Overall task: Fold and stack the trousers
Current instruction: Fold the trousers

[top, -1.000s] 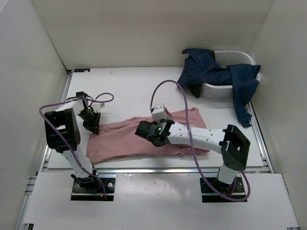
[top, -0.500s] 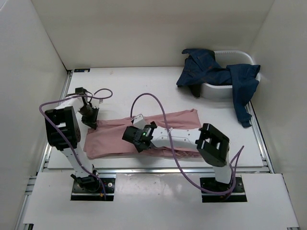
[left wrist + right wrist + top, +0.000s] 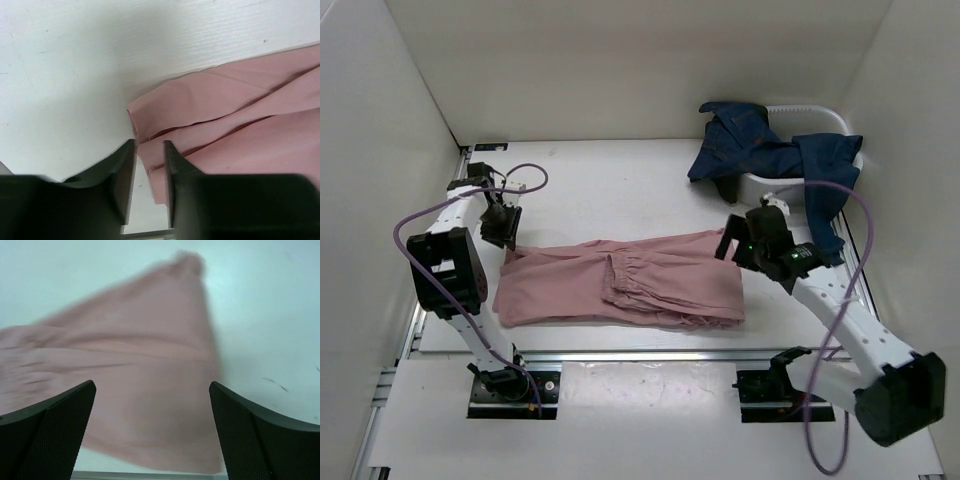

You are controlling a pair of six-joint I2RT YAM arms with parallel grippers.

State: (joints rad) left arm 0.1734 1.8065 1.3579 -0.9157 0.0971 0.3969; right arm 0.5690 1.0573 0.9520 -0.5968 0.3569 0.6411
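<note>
Trousers [image 3: 140, 365] just below right hand [image 3: 152, 386]

I can read no words, brand names, numbers or signs in any of my three camera views. The one candidate is a small dark sticker [image 3: 488, 147] at the far left corner of the table [image 3: 620, 190]. Its print is too small for me to read.

Table [image 3: 610, 190]: pink trousers [image 3: 620, 290] partly folded; white tub [image 3: 770, 190] far right.
</note>
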